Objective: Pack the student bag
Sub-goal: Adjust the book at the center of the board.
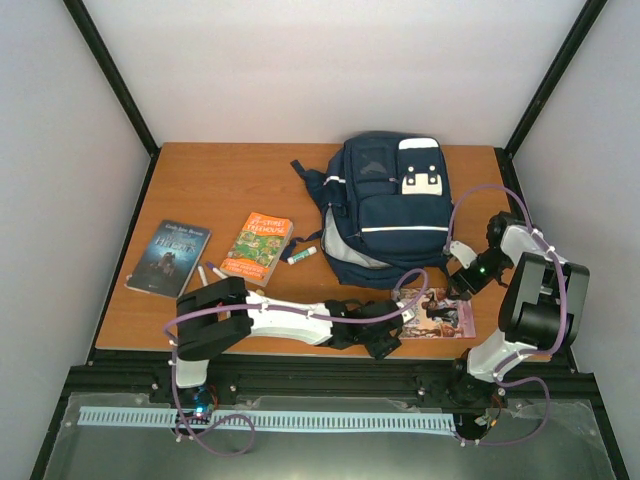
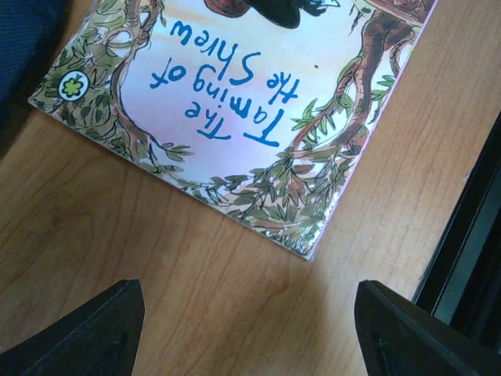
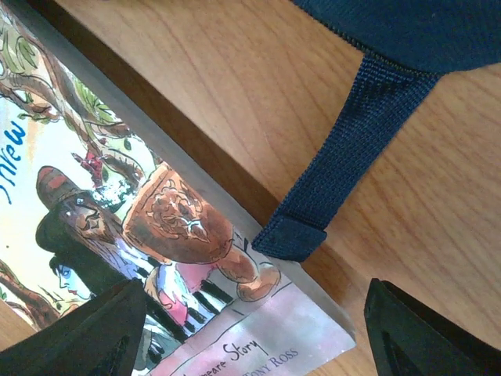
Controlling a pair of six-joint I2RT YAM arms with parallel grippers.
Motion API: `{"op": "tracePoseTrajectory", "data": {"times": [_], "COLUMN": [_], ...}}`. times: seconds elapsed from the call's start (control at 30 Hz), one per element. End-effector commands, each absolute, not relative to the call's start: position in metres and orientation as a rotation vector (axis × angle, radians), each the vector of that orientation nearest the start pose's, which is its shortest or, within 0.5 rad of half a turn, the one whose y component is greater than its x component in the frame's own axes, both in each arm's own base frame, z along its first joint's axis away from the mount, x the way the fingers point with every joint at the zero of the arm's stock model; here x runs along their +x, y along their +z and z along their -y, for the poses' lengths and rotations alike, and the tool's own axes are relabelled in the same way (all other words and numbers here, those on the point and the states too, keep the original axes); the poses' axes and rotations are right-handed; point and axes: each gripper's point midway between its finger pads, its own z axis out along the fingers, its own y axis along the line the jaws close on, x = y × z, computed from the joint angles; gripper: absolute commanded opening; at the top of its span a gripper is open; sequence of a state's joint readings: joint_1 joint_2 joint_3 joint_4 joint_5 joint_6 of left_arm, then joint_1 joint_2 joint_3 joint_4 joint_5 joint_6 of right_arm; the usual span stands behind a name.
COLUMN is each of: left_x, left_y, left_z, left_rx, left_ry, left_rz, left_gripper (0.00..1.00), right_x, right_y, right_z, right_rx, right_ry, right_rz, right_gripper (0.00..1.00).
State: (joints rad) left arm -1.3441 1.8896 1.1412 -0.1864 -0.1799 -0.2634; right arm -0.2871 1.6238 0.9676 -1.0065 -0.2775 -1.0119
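Note:
The student bag, navy with white stripes, lies at the back right of the table with its open mouth toward me. A thin picture book, "The Taming of the Shrew", lies flat by the front edge. My left gripper is at the book's left end. In the left wrist view it is open over bare wood, with the book's corner just ahead. My right gripper hovers over the book's right end. In the right wrist view it is open and straddles the book's corner. A bag strap lies on that corner.
A dark book and an orange-green Treehouse book lie at the left. Between them are small pens, and between the Treehouse book and the bag is a glue stick. The table's black front rail runs close beside the picture book.

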Motion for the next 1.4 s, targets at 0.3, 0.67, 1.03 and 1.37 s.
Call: {"op": "tracePoseTrajectory", "data": {"times": [0.3, 0.67, 1.03, 1.37], "left_x": [0.133, 0.169, 0.198, 0.178], "left_y": [0.028, 0.013, 0.008, 0.043], "left_z": [0.470, 0.488, 0.529, 0.515], "left_rx": [1.341, 1.249, 1.206, 1.158], "left_ry": [-0.370, -0.130, -0.049, -0.249], "left_rz": [-2.194, -2.166, -2.133, -2.184], "left_gripper": [0.80, 0.80, 0.80, 0.81], "right_x": [0.247, 0.221, 0.184, 0.225], "right_y": [0.018, 0.010, 0.003, 0.059], "right_z": [0.033, 0.071, 0.063, 0.076], "right_rx": [-1.037, -0.953, -1.020, -0.832], "right_ry": [0.410, 0.409, 0.485, 0.518], "right_rz": [-2.892, -2.985, -3.005, -2.889], "right_gripper": [0.70, 0.61, 0.60, 0.61]}}
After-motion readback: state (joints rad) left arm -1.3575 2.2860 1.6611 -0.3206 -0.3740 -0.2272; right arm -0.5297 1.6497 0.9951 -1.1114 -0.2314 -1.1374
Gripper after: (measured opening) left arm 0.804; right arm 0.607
